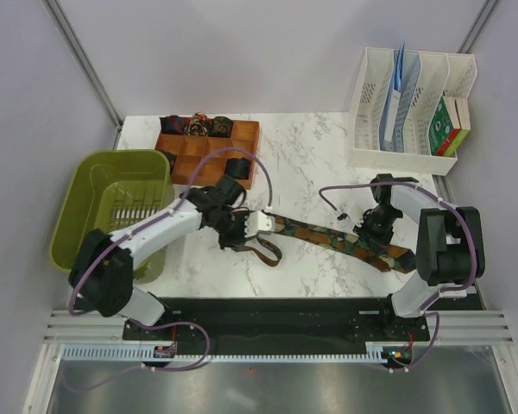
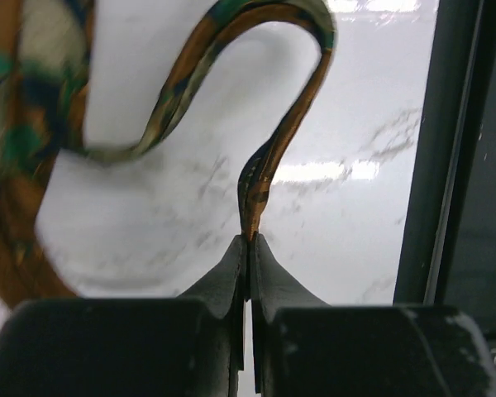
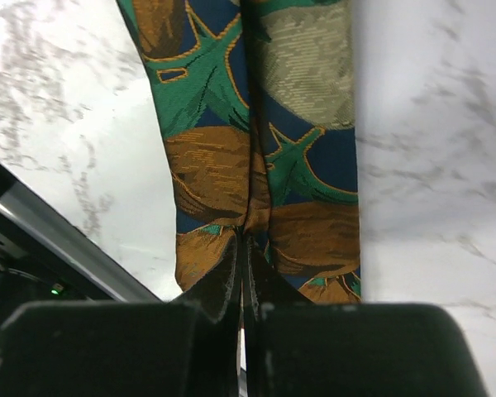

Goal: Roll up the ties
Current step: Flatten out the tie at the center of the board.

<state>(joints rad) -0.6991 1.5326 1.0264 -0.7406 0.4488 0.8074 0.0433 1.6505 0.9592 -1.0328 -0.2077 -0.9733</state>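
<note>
- Table (image 1: 311, 147): white marble top; everything below stands on it.
- Bin (image 1: 86, 185): olive-green plastic with a slotted floor, at the left edge beside the left arm.
- Rack (image 1: 371, 95): white slotted file holder at the far right corner, with papers in one slot and a green-and-red box at its right end.
- Tray (image 1: 190, 159): brown wood divided into cells, far left, just beyond the bin.
- Tie (image 1: 315, 233): one unrolled strip patterned in orange, green and navy. It lies flat across the middle of the table from left to right, and its narrow end curls into a loop near the left gripper.
- Rolls (image 1: 197, 126): rolled ties in the tray's back row, and one dark roll in a right-hand cell.
- Left gripper (image 2: 249, 241): jaws pressed together, pinching the tie's narrow part edge-on, well above the tabletop.
- Right gripper (image 3: 246, 244): jaws fully closed, nipping a fold of the tie's wide part near the right end.
</note>
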